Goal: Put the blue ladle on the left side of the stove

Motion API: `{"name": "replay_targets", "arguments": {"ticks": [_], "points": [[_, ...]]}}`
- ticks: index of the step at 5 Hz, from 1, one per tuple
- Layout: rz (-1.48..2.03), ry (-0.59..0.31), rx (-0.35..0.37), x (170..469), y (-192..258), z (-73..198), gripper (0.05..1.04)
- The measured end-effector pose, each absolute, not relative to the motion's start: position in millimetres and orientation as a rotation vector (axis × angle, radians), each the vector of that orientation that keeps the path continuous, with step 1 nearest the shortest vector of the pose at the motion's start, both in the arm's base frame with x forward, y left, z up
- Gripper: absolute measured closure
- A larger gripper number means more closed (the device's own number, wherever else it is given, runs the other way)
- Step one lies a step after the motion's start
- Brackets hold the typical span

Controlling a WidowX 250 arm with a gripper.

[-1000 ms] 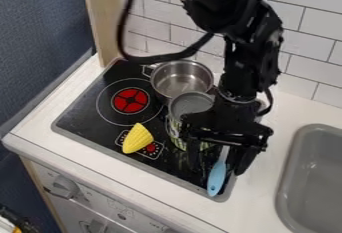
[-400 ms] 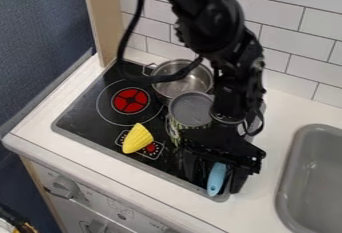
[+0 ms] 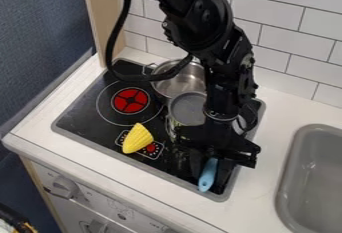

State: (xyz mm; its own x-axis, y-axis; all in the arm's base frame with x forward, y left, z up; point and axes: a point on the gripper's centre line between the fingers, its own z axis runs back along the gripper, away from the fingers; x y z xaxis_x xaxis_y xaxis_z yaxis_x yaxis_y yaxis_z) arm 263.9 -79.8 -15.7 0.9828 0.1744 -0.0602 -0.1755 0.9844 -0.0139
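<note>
Smooth blue ladle [image 3: 208, 176], seemingly plastic

Toy kitchen, black stove [image 3: 87, 112] with red burner [image 3: 130, 100], grey sink [image 3: 317, 177], white counter [image 3: 250, 207], front panel [image 3: 120, 202] with knobs [image 3: 65, 187], tiled wall [image 3: 287, 52].

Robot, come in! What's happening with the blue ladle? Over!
Gripper low over the stove's front right, at the blue ladle. Ladle not left yet. Yellow corn by the red burner, maybe in the way.
</note>
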Motion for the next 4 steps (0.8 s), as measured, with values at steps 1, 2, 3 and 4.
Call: {"name": "replay_targets", "arguments": {"ticks": [1,2,3,4], "points": [[0.191,0.047,-0.018,265,-79,-15,0.757],[0.18,0.038,0.004,264,-81,-11,0.757],[0.153,0.004,-0.051,266,-99,10,0.757],[0.102,-0.003,-0.099,270,-113,19,0.757]]}}
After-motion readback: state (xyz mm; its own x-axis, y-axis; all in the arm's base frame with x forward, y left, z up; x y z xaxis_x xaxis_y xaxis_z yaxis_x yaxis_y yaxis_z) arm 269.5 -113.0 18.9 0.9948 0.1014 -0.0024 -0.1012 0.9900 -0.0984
